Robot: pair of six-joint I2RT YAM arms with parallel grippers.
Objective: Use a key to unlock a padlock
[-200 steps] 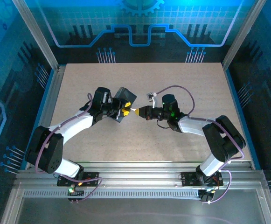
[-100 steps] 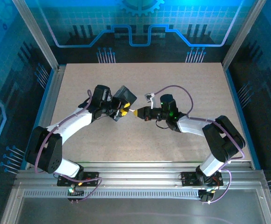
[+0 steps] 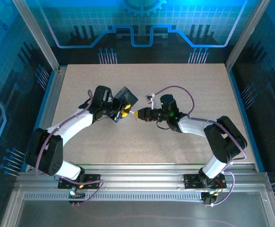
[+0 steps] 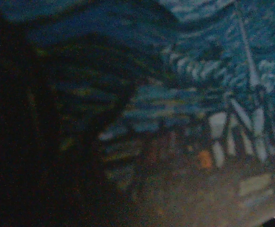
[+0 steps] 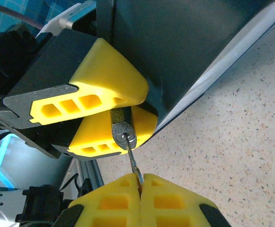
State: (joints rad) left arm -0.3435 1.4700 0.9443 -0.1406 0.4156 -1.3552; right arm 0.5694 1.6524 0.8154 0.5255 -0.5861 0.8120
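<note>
- Clad in white shells along the long links of the left arm [image 3: 75, 124] and the right arm [image 3: 194, 126]; black at the joints, wrists and chunky shoulder housings.
- Mounted on small black base plates, with tiny green and red lights by the left one.
- Trailed by thin purple-grey cables [image 3: 176, 87], looped from wrist to base.
- Marked by a green light [image 3: 175, 113] on the right wrist.
- Tipped in yellow on the left gripper [image 3: 124, 112] and the right gripper [image 3: 137, 114]: wedge-shaped fingers [image 5: 112, 75], moulded with rectangular hollow cells and backed by dark grey brackets.
</note>
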